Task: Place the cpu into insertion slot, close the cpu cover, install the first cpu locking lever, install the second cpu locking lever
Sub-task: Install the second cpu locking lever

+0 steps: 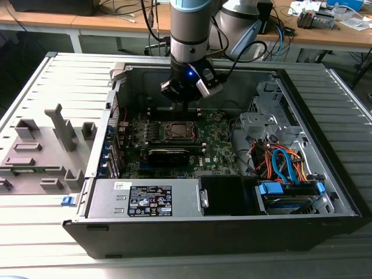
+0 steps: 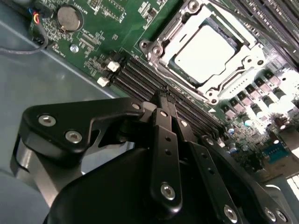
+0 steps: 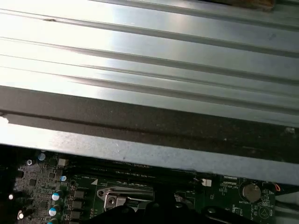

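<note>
The computer case [image 1: 232,226] lies open on its side on the ribbed grey table [image 1: 35,232], and the green circuit board [image 1: 218,152] inside it is the thing to steer by. The arm [image 1: 189,29] comes down over the far part of that board, with the gripper [image 1: 185,107] hanging over the memory slots beside the insertion slot [image 1: 176,131] without touching it. In the second wrist view the gripper's black fingers [image 2: 164,135] lie pressed together, with nothing pinched between them, their tips over the long black memory slots [image 2: 140,77] that run just beside the socket. In that same view the cpu [image 2: 205,49] sits flat in the insertion slot [image 2: 161,49], its bright metal top showing through the window of the cpu cover [image 2: 189,25], which lies down flat around it. I cannot tell whether the locking levers are hooked in place. A round coin battery [image 2: 70,17] sits on the board well apart from the socket, toward the case wall. In the first wrist view the socket's metal rim [image 3: 121,196] shows near the board's edge, with the case's side wall [image 3: 149,154] and the ribbed table beyond. In the exterior view, the power supply [image 1: 145,199] sits along the board's near edge, a tangle of orange and blue cables [image 1: 282,163] lies to the board's right, and a grey fixture tray [image 1: 43,151] rests on the table outside the case to the exterior view's left.
</note>
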Robot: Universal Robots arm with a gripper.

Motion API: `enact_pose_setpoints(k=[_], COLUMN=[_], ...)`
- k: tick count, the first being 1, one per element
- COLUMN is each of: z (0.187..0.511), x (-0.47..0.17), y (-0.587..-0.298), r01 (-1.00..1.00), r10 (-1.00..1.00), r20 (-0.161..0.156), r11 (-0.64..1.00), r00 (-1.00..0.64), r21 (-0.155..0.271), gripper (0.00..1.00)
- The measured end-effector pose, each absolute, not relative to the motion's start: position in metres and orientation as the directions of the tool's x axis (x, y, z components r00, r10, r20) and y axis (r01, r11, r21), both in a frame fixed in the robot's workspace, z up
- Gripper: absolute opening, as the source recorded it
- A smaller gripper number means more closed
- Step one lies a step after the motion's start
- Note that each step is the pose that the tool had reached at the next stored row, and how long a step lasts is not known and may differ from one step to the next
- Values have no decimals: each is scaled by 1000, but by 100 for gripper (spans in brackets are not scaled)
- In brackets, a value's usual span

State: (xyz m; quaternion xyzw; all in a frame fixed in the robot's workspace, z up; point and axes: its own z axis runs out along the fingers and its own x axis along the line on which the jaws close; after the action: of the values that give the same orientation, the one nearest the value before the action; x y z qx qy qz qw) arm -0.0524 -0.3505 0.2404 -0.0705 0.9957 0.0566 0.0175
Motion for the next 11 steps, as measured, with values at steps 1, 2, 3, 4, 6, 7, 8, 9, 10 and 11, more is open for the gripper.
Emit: enact_pose_setpoints(k=[1, 2, 3, 4, 6, 7, 8, 9, 10, 11], z=[240, 241, 241, 241, 241, 241, 241, 241, 241, 241], x=[-52, -52, -52, -52, -52, -52, -52, -52, -52, -52], y=[-351, -351, -351, -351, -351, -351, -351, -351, -351, -351], r01=[-142, -142, -142, -142, -142, -142, -142, -142, -142, -142], r10=[-138, -139, -140, -141, -142, -142, -143, -143, -143, -144], r20=[-43, -41, -37, -35, -30, -27, -25, -21, -19, -16], r11=[984, 985, 987, 988, 990, 990, 990, 989, 988, 987], r00=[-989, -989, -989, -989, -989, -989, -989, -989, -989, -989], r21=[110, 100, 72, 54, 18, -1, -18, -42, -59, -77], gripper=[11, 11, 11, 11, 11, 11, 11, 11, 11, 11])
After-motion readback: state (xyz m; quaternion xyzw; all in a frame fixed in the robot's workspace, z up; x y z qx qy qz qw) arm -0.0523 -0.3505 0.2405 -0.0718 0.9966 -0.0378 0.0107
